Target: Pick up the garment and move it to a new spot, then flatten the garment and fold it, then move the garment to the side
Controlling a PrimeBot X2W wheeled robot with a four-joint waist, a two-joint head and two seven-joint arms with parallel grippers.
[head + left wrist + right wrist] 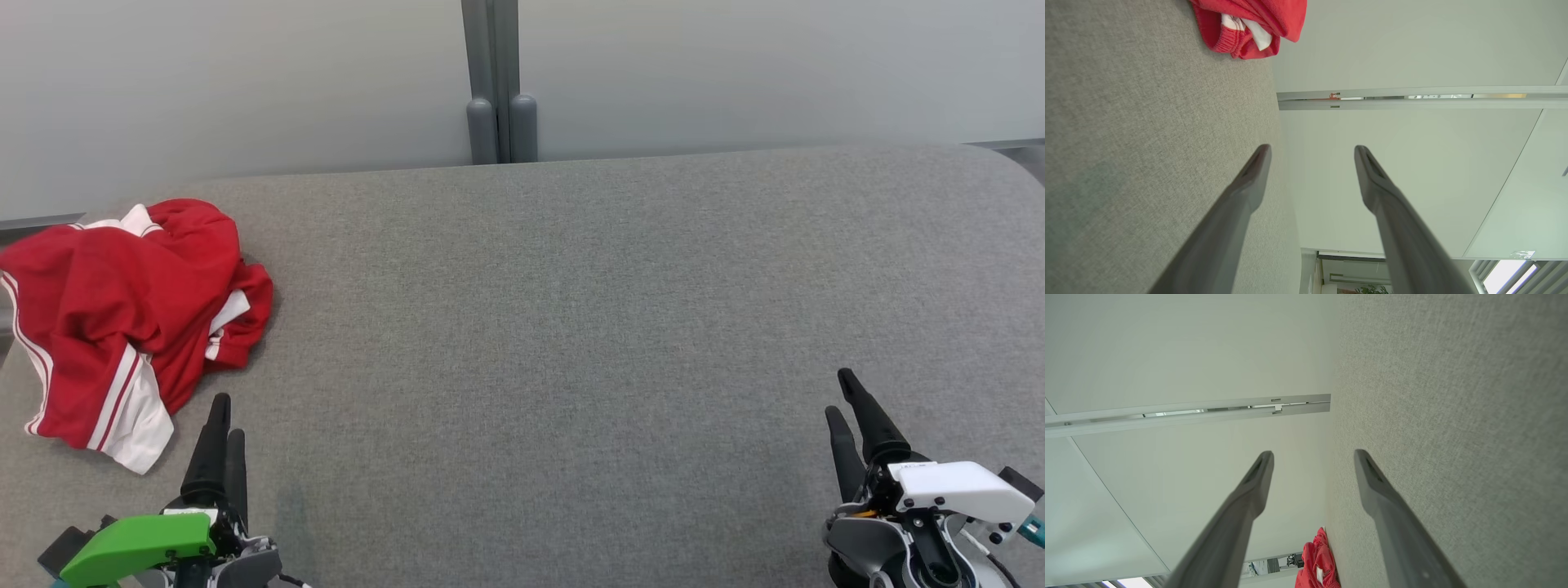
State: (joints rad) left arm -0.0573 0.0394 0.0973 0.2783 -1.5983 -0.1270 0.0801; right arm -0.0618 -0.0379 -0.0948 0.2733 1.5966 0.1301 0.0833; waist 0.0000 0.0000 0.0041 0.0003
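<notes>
The red garment (122,327), with white stripes and white panels, is lying crumpled at the far left of the grey bench (571,327), and its left side is reaching the bench's left edge. Nothing is gripping it.

The left tool (229,415), with a green cover on its wrist, is sitting at the near left of the bench and pointing toward the far side. It is just near the garment's near hem but apart from it. In the head view it is showing edge on, so its two dark tips are looking close together. The left wrist view is showing it (1312,148) released, with a clear gap between the tips and nothing held. One tip is showing against the bench fabric and the other against the pale wall (1412,49), and a bunched corner of the garment (1249,24) is lying farther ahead on the bench.

The right tool (838,392), with a white cover, is sitting at the near right, well apart from the garment. It is also released and holding nothing, and its wrist view (1313,452) is showing the same wide gap. Neither tool is touching the bench.

A grey post (500,82) is standing behind the bench's far edge.
</notes>
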